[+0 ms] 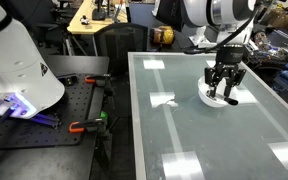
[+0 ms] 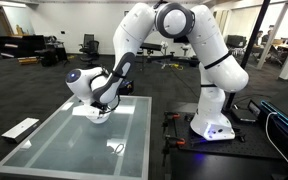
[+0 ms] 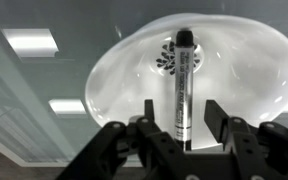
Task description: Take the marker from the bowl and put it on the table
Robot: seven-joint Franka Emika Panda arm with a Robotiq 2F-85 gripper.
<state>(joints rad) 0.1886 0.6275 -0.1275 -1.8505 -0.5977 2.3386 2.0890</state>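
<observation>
The white bowl [image 3: 224, 70] fills the wrist view and stands on the pale frosted glass table [image 3: 34, 90]. The black marker [image 3: 182, 85] lies inside it, pointing away from the camera. My gripper [image 3: 180, 115] is open, with one finger on each side of the marker's near end, not touching it. In both exterior views the gripper [image 1: 224, 88] [image 2: 102, 105] hangs straight over the bowl [image 1: 210, 97] [image 2: 97, 115] on the table [image 1: 184, 130] [image 2: 74, 145]. The marker's black end shows past the fingers in the first.
A small clear object [image 1: 164, 99] [image 2: 117, 149] lies on the glass away from the bowl. A dark perforated bench [image 1: 44, 120] with orange-handled clamps [image 1: 84, 126] stands beside the table. Office chairs and desks stand behind.
</observation>
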